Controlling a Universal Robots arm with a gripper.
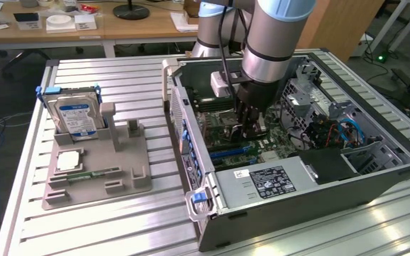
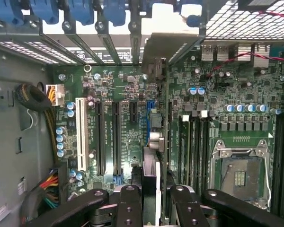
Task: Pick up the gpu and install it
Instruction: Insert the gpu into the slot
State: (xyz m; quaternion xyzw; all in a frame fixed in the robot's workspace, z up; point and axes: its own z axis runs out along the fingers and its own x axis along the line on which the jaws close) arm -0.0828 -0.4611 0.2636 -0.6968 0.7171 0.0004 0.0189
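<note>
Though seen edge-on, the gpu (image 2: 151,142) sits clamped in the gripper (image 2: 151,198).

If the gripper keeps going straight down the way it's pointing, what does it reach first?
Most likely the motherboard inside the open computer case. The gripper, fingers shut on the gpu held edge-on, points at the expansion slots, so the card's edge would meet them first, though depth is unclear.

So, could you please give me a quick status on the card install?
Gripper shut on thin dark gpu card, edge-on above green motherboard. Inside open grey computer case. Nothing blocking the slots.
</note>
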